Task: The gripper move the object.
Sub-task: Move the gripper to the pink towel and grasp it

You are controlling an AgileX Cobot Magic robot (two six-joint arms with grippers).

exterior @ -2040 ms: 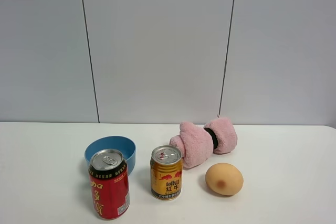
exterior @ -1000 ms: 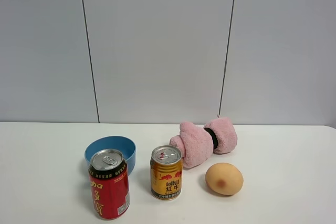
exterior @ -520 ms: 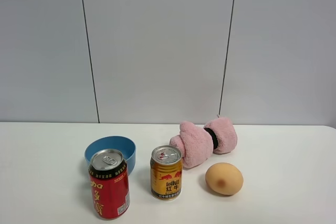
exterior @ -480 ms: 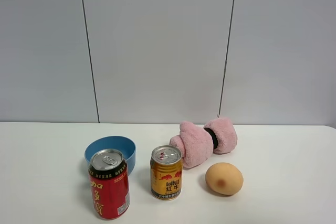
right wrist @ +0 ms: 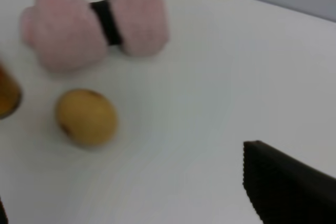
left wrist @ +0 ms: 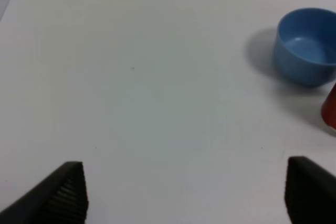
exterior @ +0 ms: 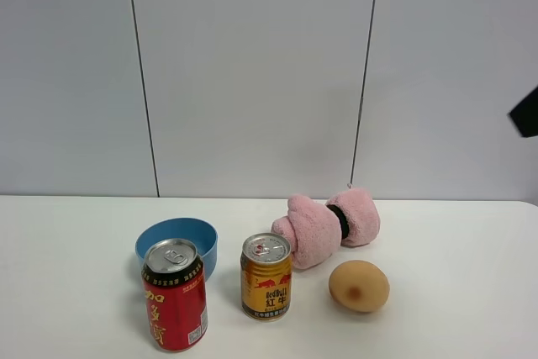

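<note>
Pink towel (exterior: 326, 226) lies flat, long axis left-right, slightly skewed; left claw (left wrist: 185, 162), right claw (right wrist: 124, 171) both apart.

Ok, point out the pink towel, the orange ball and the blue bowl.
pink towel (exterior: 315, 233), high view, left fluffy half.
orange ball (exterior: 359, 286), high view, its middle.
blue bowl (left wrist: 304, 74), left wrist view, outer wall.
</note>
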